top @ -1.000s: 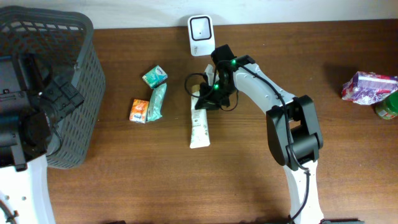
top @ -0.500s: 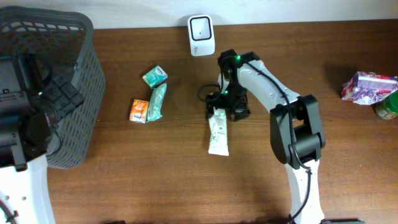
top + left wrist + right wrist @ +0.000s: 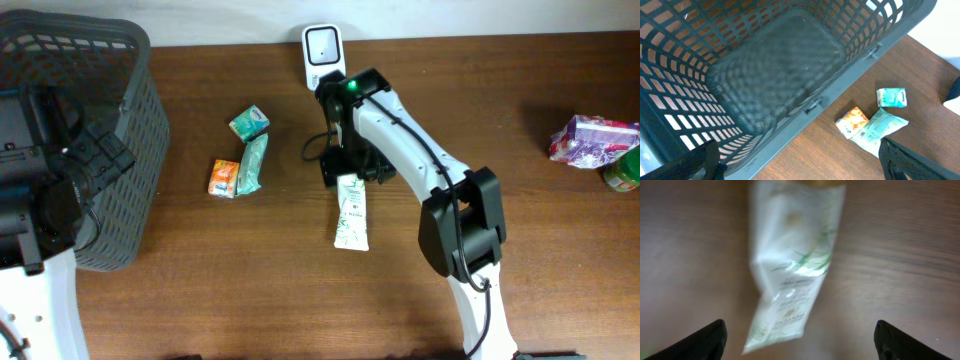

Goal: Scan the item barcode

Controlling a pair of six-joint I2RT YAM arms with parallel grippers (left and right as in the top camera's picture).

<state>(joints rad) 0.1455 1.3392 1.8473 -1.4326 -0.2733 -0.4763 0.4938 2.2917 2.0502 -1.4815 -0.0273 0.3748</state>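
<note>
1. The white tube (image 3: pixel 351 212) lies flat on the brown table (image 3: pixel 200 300), near its middle. One end points toward the scanner (image 3: pixel 323 45), which stands at the far edge, well apart from the tube.
2. The right gripper (image 3: pixel 346 166) hangs over the tube's far end, between the tube and the scanner. From overhead I cannot tell whether it touches the tube.
3. In the right wrist view its fingers (image 3: pixel 702 340) stand wide apart, one at each lower corner. The tube (badly blurred, with green print on white) lies on the wood ahead of them, clamped by nothing.
4. The left gripper (image 3: pixel 800 167) is also spread wide and empty. It hovers above the dark mesh basket (image 3: pixel 770 75), which sits at the table's left end.
5. Just beside the basket lie three small items: a green packet (image 3: pixel 249 123), a teal pouch (image 3: pixel 253 163) and an orange packet (image 3: pixel 223 178). The orange packet touches the pouch.
6. At the far right edge a purple package (image 3: pixel 590 138) rests against a green jar (image 3: pixel 622 171).
</note>
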